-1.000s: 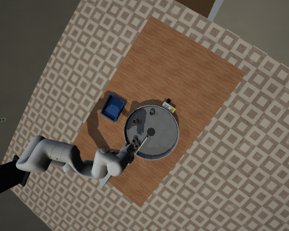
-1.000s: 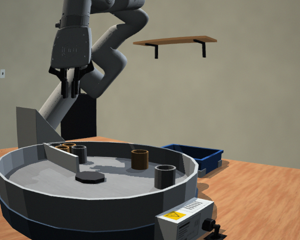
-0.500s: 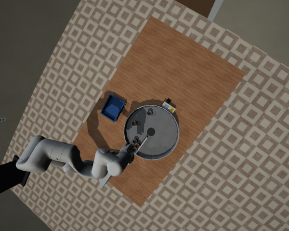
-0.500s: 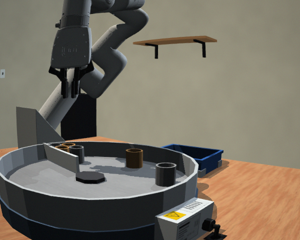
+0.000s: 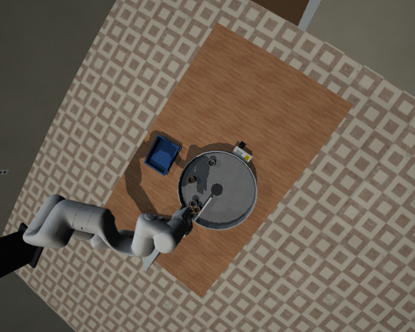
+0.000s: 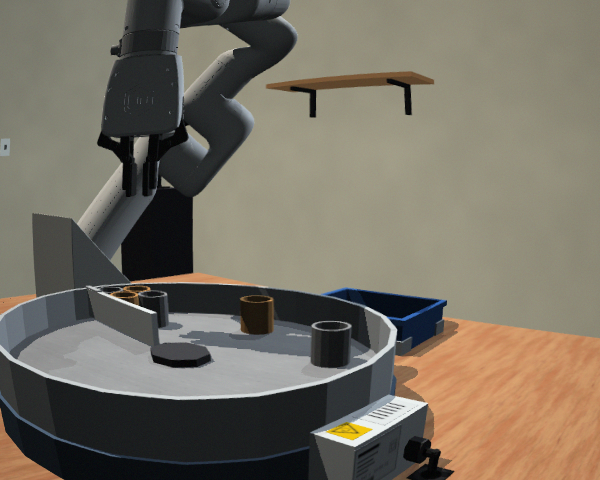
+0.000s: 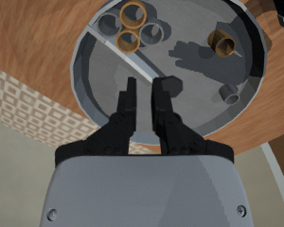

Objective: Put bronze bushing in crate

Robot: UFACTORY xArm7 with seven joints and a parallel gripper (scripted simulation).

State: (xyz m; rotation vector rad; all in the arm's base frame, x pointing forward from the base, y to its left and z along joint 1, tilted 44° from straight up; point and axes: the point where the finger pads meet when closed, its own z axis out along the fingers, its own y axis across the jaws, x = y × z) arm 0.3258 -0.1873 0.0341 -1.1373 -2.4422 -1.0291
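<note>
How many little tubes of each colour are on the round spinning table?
Bronze bushings: 3
Dark grey bushings: 3
Total: 6 bushings, all on the turning table; none in the crate.

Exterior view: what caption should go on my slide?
End effector, nearly shut and empty, hangs above the turning table with bronze and grey bushings; blue crate behind.
</note>
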